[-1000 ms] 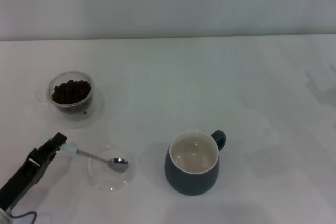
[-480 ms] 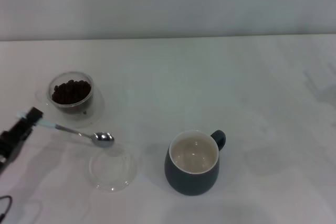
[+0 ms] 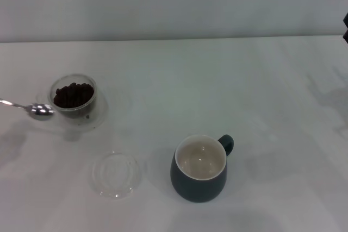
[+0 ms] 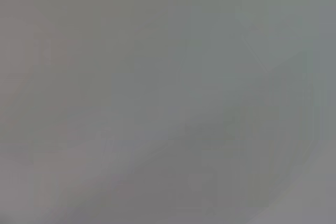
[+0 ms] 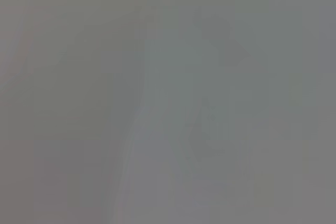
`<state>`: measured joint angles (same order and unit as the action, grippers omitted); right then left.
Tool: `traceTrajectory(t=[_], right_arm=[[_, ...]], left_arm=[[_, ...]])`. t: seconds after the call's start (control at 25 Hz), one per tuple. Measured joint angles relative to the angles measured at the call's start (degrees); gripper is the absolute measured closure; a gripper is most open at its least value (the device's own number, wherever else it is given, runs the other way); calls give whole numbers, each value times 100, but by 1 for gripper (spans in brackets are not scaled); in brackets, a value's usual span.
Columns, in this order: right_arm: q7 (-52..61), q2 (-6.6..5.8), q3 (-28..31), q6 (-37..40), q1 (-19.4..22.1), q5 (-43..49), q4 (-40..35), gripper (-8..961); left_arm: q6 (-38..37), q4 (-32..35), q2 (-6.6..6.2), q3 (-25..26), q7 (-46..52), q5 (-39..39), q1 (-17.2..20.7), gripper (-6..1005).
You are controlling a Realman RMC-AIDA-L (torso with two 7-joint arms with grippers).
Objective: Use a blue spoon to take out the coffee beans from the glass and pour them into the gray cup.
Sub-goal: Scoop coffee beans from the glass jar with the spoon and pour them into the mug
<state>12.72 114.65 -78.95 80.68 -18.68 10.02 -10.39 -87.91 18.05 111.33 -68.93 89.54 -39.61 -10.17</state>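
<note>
We take the glass as our landmark: it stands on the white desk with the coffee beans heaped inside it. Just beside the glass, on its left, we see the blue spoon, only its metal stem and bowl in sight, the bowl close to the glass wall and the stem running off the picture's left edge. The left gripper has its jaws nearly closed, holding the spoon's handle. Nearer to us than the glass lies a shallow clear dish. Right of that dish, well apart from the glass, stands the gray cup, its handle turned to the right. Both wrist views show nothing we can make out, and only the tip of the right gripper shows, at the head view's right edge.
</note>
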Motion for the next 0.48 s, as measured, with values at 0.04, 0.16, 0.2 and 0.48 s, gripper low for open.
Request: traceTrajectory(t=[0.04, 0.16, 0.2, 0.48], right_arm=[[-19, 13, -2, 0, -16, 0, -3, 216], [-12, 34, -31, 0, -44, 6, -5, 217], [-1, 37, -38, 0, -45, 8, -5, 217], [69, 55, -361, 71, -19, 42, 0, 217]], left_arm=[[61, 3, -125, 33, 33, -12, -21, 870], [282, 12, -422, 45, 163, -34, -139, 870], [343, 15, -495, 37, 205, -40, -192, 870], [873, 180, -876, 27, 668, -398, -637, 871]])
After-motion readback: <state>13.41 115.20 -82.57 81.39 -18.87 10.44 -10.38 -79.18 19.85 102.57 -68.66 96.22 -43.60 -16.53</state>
